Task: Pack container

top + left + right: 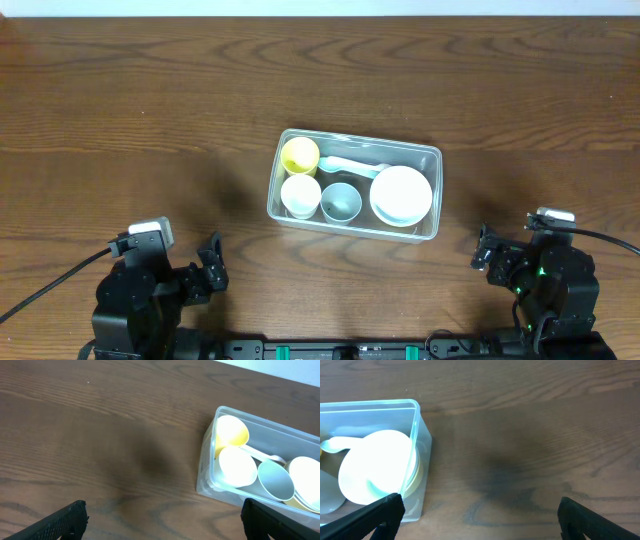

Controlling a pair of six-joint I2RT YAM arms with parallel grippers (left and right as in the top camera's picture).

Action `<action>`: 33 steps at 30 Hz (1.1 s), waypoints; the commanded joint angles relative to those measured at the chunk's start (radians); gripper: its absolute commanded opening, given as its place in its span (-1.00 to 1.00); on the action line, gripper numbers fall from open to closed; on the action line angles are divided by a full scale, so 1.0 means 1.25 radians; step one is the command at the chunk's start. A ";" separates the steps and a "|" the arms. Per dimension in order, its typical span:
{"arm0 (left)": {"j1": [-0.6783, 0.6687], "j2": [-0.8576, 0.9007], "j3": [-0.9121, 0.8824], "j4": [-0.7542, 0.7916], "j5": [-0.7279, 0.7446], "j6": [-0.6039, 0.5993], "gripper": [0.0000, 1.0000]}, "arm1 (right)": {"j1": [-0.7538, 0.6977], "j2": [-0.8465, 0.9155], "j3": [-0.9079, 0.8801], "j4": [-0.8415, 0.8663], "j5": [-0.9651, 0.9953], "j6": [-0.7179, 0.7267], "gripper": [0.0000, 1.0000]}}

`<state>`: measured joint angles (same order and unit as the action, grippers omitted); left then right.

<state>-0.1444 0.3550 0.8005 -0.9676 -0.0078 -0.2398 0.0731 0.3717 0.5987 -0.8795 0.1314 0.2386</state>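
Observation:
The clear plastic container stands at the table's middle. Inside are a yellow cup, a white cup, a pale blue cup, stacked white bowls and a white spoon. My left gripper is open and empty near the front left, apart from the container; in the left wrist view the container lies to its upper right. My right gripper is open and empty at the front right; in the right wrist view the container lies to its left.
Dark wood table all around. Both arm bases sit at the front edge, with cables trailing off at left and right.

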 commanded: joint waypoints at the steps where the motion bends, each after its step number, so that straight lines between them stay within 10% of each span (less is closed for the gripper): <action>1: 0.001 -0.003 -0.002 0.003 -0.009 -0.008 0.96 | 0.010 -0.002 -0.005 -0.003 -0.001 0.015 0.99; 21: 0.001 -0.003 -0.002 0.003 -0.009 -0.008 0.96 | 0.008 -0.298 -0.133 -0.003 -0.026 0.016 0.98; 33: 0.001 -0.003 -0.002 0.003 -0.009 -0.008 0.96 | 0.008 -0.293 -0.458 0.725 -0.042 -0.016 0.98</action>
<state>-0.1444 0.3550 0.7982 -0.9653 -0.0078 -0.2398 0.0731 0.0113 0.1226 -0.1070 0.0826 0.2440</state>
